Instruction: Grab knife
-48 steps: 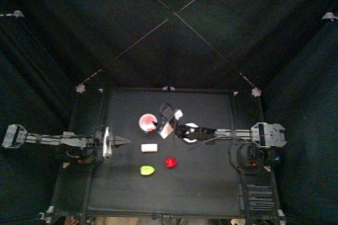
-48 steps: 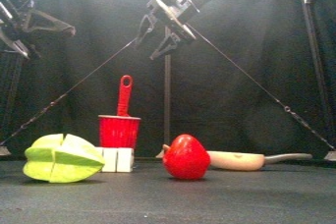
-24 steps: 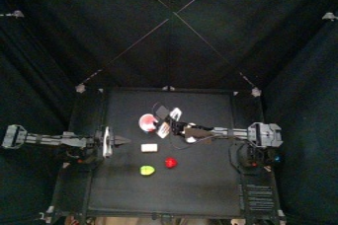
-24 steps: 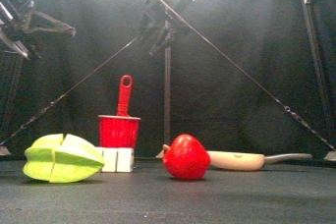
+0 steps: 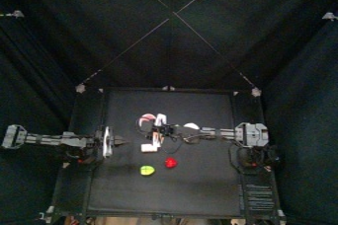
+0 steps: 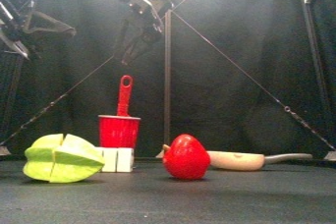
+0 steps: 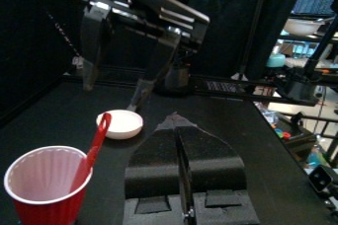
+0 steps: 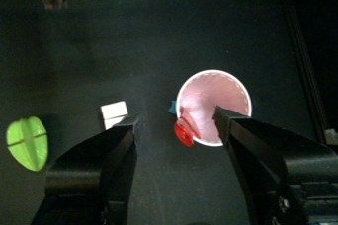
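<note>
While the pan (image 6: 243, 159) lies flat on the table (image 5: 211, 185) at 3 o'clock of the red toy fruit (image 6: 187, 157), nothing grips it. The right gripper (image 8: 175, 120) hangs high over the props, jaws spread wide and empty, likely so they can straddle the slim handle on the way down. It also looks kept high to clear the red spoon (image 6: 125, 92) standing upright in the red cup (image 6: 120, 130). The left gripper (image 7: 181, 135) sits high at the table's 9 o'clock side, fingers pressed together on nothing, probably parked out of the way. The front view gives the clearest look at the pan, with its pale bowl and grey handle pointing to 3 o'clock, plus the white block (image 6: 118, 159) in front of the cup and the green toy fruit (image 6: 62, 157) at 9 o'clock of it. The right wrist view looks down into the cup but shows no clear pan; it may be hidden behind the jaws. The left wrist view shows the white pan (image 7: 123, 123) beyond the cup. In the top view the arm covers only part of the pan, so I can tell its spot there.
</note>
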`<state>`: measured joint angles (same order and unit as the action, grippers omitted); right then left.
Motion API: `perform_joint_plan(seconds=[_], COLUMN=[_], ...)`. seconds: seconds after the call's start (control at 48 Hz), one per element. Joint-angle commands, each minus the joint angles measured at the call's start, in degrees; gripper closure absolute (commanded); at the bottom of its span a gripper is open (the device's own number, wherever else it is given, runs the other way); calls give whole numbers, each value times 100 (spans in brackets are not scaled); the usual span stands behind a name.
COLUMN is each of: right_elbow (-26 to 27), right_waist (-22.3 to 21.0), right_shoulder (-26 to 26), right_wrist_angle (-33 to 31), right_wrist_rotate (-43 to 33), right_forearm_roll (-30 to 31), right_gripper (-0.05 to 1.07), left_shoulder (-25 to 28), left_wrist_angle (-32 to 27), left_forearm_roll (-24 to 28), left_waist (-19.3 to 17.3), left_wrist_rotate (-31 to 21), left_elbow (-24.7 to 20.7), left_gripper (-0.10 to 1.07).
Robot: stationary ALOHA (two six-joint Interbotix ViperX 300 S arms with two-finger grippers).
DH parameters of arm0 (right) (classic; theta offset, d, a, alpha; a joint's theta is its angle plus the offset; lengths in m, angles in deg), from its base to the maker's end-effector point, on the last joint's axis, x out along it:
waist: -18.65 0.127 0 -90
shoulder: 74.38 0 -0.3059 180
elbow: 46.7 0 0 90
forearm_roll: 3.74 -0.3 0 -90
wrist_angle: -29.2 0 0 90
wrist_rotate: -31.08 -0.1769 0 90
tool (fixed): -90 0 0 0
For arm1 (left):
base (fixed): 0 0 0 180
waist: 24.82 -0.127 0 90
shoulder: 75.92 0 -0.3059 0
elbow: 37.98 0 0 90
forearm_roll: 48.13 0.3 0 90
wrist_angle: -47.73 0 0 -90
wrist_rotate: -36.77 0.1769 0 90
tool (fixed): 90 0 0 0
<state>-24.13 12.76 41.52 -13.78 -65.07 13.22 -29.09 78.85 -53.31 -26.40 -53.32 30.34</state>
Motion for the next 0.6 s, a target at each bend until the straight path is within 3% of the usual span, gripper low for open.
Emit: perform_joint_plan(seconds=[0.0,0.375,0.583], right_elbow=[229,501,1239], right_waist=[-9,-9,9], right_shoulder=[-18,343,721], right_wrist_angle=[-18,-431,-1292], right_wrist_rotate=[360,782,1090], right_forearm_roll=[-9,176,211], right_gripper=[13,13,13], left_shoulder=[26,26,35], left_wrist_angle=[53,53,53], left_forearm_roll=[0,0,0], left_waist=[-18,-18,-44], left_wrist_rotate=[0,0,0], left_elbow=[-70,-70,-53], left_gripper=[97,97,97])
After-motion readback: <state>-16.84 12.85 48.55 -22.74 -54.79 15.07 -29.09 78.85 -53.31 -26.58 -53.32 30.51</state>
